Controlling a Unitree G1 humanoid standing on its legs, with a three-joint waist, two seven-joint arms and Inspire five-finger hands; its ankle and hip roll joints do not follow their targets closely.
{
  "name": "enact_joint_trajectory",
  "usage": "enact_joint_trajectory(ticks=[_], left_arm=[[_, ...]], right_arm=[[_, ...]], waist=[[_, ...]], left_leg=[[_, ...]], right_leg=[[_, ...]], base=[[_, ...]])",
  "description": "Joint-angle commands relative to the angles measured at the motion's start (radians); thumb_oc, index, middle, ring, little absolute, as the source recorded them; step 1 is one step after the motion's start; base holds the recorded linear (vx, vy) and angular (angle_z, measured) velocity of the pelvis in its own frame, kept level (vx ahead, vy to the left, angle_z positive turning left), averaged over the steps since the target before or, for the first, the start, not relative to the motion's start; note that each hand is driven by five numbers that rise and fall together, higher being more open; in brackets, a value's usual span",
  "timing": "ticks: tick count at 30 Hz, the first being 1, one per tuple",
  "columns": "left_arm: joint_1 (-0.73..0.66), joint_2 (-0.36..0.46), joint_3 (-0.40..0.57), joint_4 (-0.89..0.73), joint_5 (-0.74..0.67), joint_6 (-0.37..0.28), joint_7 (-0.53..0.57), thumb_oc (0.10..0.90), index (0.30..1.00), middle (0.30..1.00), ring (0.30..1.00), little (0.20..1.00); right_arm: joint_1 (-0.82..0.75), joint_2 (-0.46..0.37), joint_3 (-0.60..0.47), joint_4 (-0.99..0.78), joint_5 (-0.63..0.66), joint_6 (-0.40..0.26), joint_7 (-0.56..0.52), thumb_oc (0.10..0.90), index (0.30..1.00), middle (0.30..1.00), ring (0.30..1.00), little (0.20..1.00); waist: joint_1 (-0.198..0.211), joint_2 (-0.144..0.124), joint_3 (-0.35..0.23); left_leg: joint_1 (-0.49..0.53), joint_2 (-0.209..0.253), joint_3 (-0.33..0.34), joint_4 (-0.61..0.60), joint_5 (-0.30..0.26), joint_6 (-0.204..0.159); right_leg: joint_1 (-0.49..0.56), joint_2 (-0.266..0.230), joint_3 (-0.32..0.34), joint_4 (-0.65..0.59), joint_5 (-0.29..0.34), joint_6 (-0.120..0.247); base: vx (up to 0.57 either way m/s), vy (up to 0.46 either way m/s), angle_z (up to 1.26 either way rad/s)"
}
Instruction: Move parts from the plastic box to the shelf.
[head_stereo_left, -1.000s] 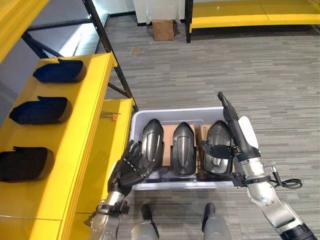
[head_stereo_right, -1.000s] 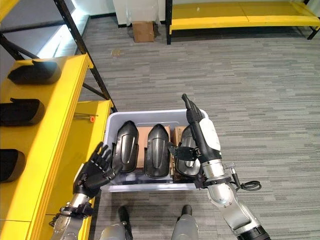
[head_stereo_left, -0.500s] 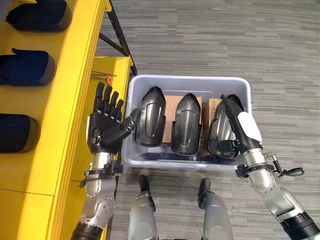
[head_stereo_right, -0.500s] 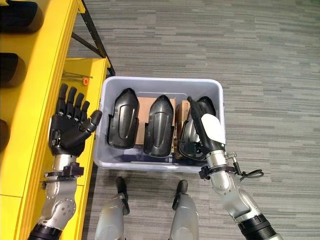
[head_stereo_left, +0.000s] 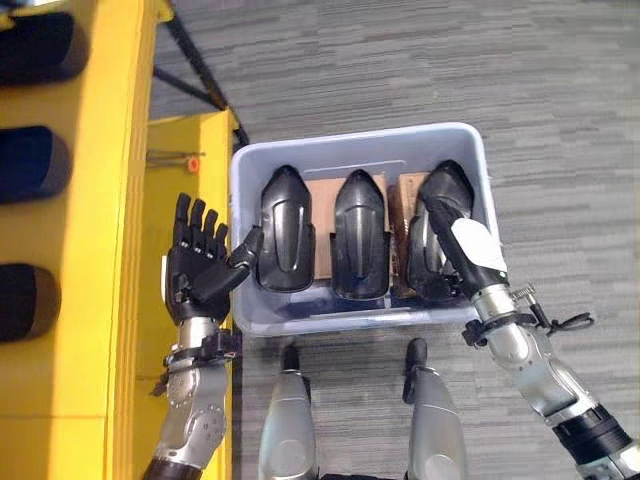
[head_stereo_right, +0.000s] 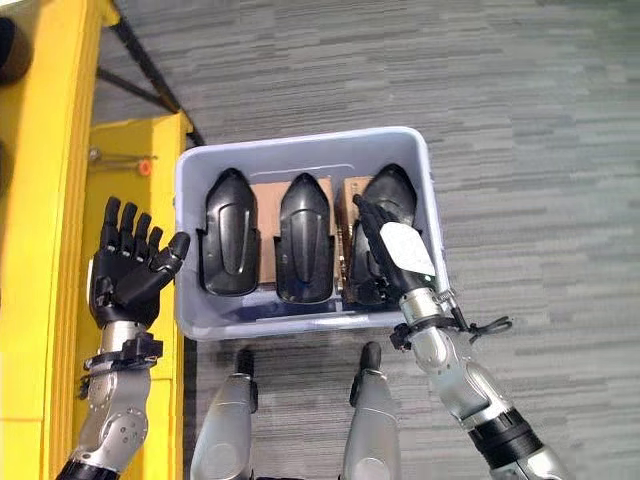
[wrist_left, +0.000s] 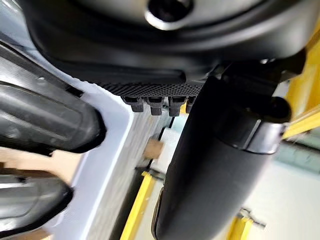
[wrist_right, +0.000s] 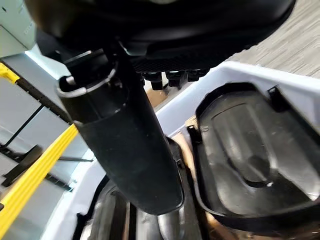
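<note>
Fingers of the left hand stand straight and spread, holding nothing. This hand is up in the air just beside the left wall of the plastic box, between the box and the yellow shelf, and its thumb reaches toward the box wall.

Fingers of the right hand look straight too. They lie along the right part inside the box, and the hand has a white cover on its back. I cannot tell if they touch the part.

Three black parts sit in the box, side by side in a row. The left part is nearest the left hand, the middle part is next, and the right part is under the right hand. Each one is long, and its long side runs from the near wall of the box to the far wall. Their rounded narrow ends point to the far wall.

Brown cardboard shows between the parts.

More dark parts lie on the shelf, well apart from the box.

No writing can be read on anything.

The box stands on grey striped floor.
</note>
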Motion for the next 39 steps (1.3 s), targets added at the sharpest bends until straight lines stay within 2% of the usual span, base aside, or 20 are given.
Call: enact_joint_trajectory(ticks=[1, 3, 5, 7, 8, 10, 12, 14, 19, 25, 30, 34, 39], left_arm=[[-0.005, 0.048, 0.077, -0.156, 0.049, -0.118, -0.028, 0.900, 1.000, 1.000, 1.000, 1.000], [0.005, 0.053, 0.073, -0.153, 0.048, -0.127, -0.034, 0.900, 1.000, 1.000, 1.000, 1.000], [0.009, 0.061, 0.067, -0.146, 0.024, -0.137, -0.052, 0.900, 1.000, 1.000, 1.000, 1.000], [-0.004, 0.059, 0.054, -0.131, 0.014, -0.136, -0.093, 0.900, 1.000, 1.000, 1.000, 1.000], [-0.033, 0.058, 0.038, -0.115, 0.010, -0.129, -0.130, 0.900, 1.000, 1.000, 1.000, 1.000], [-0.060, 0.062, 0.022, -0.104, 0.008, -0.118, -0.148, 0.900, 1.000, 1.000, 1.000, 1.000], [-0.090, 0.068, -0.002, -0.097, 0.009, -0.113, -0.138, 0.900, 1.000, 1.000, 1.000, 1.000], [-0.105, 0.069, -0.013, -0.107, 0.025, -0.127, -0.141, 0.900, 1.000, 1.000, 1.000, 1.000], [-0.119, 0.062, -0.009, -0.124, 0.045, -0.095, -0.081, 0.900, 1.000, 1.000, 1.000, 1.000], [-0.122, 0.057, -0.001, -0.137, 0.061, -0.049, -0.103, 0.900, 1.000, 1.000, 1.000, 1.000], [-0.110, 0.061, 0.016, -0.138, 0.066, -0.059, -0.115, 0.900, 1.000, 1.000, 1.000, 1.000], [-0.100, 0.061, 0.030, -0.139, 0.059, -0.050, -0.134, 0.900, 1.000, 1.000, 1.000, 1.000], [-0.087, 0.057, 0.038, -0.151, 0.054, -0.037, -0.149, 0.900, 1.000, 1.000, 1.000, 1.000]], right_arm=[[-0.126, -0.015, 0.012, -0.075, -0.060, -0.030, -0.013, 0.900, 1.000, 1.000, 1.000, 1.000], [-0.087, -0.028, -0.005, -0.092, -0.057, -0.050, -0.029, 0.900, 1.000, 1.000, 1.000, 1.000], [-0.046, -0.032, -0.023, -0.119, -0.072, -0.041, -0.036, 0.900, 1.000, 1.000, 1.000, 1.000], [-0.022, -0.035, -0.043, -0.134, -0.074, -0.010, -0.056, 0.900, 1.000, 1.000, 1.000, 1.000], [-0.020, -0.030, -0.059, -0.133, -0.075, 0.017, -0.064, 0.900, 1.000, 1.000, 1.000, 1.000], [-0.034, -0.027, -0.063, -0.119, -0.074, 0.038, -0.060, 0.900, 1.000, 1.000, 1.000, 1.000], [-0.062, -0.026, -0.058, -0.099, -0.073, 0.075, -0.031, 0.900, 1.000, 1.000, 1.000, 1.000], [-0.088, -0.025, -0.042, -0.082, -0.081, 0.093, -0.034, 0.900, 1.000, 1.000, 1.000, 1.000], [-0.141, -0.015, -0.022, -0.071, -0.138, 0.141, -0.054, 0.900, 1.000, 1.000, 1.000, 1.000], [-0.175, -0.015, -0.030, -0.051, -0.220, 0.195, -0.048, 0.900, 1.000, 1.000, 1.000, 1.000], [-0.186, -0.016, -0.030, -0.004, -0.252, 0.271, -0.021, 0.900, 1.000, 1.000, 1.000, 1.000], [-0.168, -0.011, -0.043, 0.025, -0.283, 0.313, -0.066, 0.900, 1.000, 1.000, 1.000, 1.000], [-0.141, -0.003, -0.080, 0.010, -0.298, 0.325, -0.111, 0.900, 1.000, 1.000, 1.000, 1.000]], waist=[[0.010, -0.019, -0.014], [0.000, -0.016, -0.014], [-0.015, -0.010, -0.014], [-0.040, -0.001, -0.014], [-0.061, 0.011, -0.014], [-0.072, 0.020, -0.014], [-0.072, 0.021, -0.014], [-0.065, 0.025, -0.014], [-0.052, 0.028, -0.014], [-0.042, 0.029, -0.014], [-0.038, 0.035, -0.014], [-0.040, 0.038, -0.014], [-0.047, 0.041, -0.014]], left_leg=[[-0.014, 0.005, -0.042, -0.061, 0.071, 0.034], [-0.014, 0.027, -0.003, -0.087, 0.089, 0.031], [-0.017, 0.055, 0.046, -0.101, 0.102, 0.023], [-0.024, 0.104, 0.132, -0.114, 0.118, 0.012], [-0.029, 0.141, 0.214, -0.135, 0.139, 0.003], [-0.017, 0.143, 0.253, -0.154, 0.133, -0.003], [-0.062, 0.129, 0.250, -0.132, 0.142, 0.000], [-0.115, 0.114, 0.238, -0.094, 0.126, 0.004], [-0.171, 0.097, 0.223, -0.056, 0.109, 0.005], [-0.200, 0.094, 0.218, -0.039, 0.102, 0.005], [-0.216, 0.093, 0.219, -0.042, 0.104, 0.006], [-0.226, 0.093, 0.224, -0.048, 0.109, 0.007], [-0.229, 0.091, 0.229, -0.052, 0.107, 0.007]], right_leg=[[0.049, 0.010, -0.092, 0.050, -0.114, -0.022], [0.039, 0.002, -0.112, 0.051, -0.112, -0.018], [0.032, -0.012, -0.136, 0.055, -0.113, -0.015], [0.020, -0.038, -0.176, 0.062, -0.114, -0.010], [0.006, -0.062, -0.213, 0.068, -0.114, -0.004], [0.002, -0.084, -0.231, 0.084, -0.132, 0.010], [-0.040, -0.108, -0.229, 0.102, -0.115, 0.014], [-0.075, -0.127, -0.221, 0.109, -0.108, 0.028], [-0.111, -0.130, -0.222, 0.119, -0.108, 0.029], [-0.131, -0.128, -0.228, 0.127, -0.111, 0.028], [-0.149, -0.125, -0.225, 0.127, -0.111, 0.026], [-0.163, -0.123, -0.223, 0.124, -0.107, 0.026], [-0.172, -0.119, -0.217, 0.122, -0.105, 0.027]], base=[[-0.01, 0.065, -0.25], [0.01, 0.036, -0.04], [0.02, -0.005, 0.13], [-0.04, -0.054, 0.40], [-0.04, -0.029, 0.64], [0.01, 0.042, 0.97], [-0.04, 0.053, 1.07], [-0.03, 0.055, 0.27], [0.01, 0.044, 0.04], [0.00, 0.000, 0.00], [0.00, 0.005, -0.01], [0.00, 0.000, 0.00], [0.00, 0.000, 0.00]])
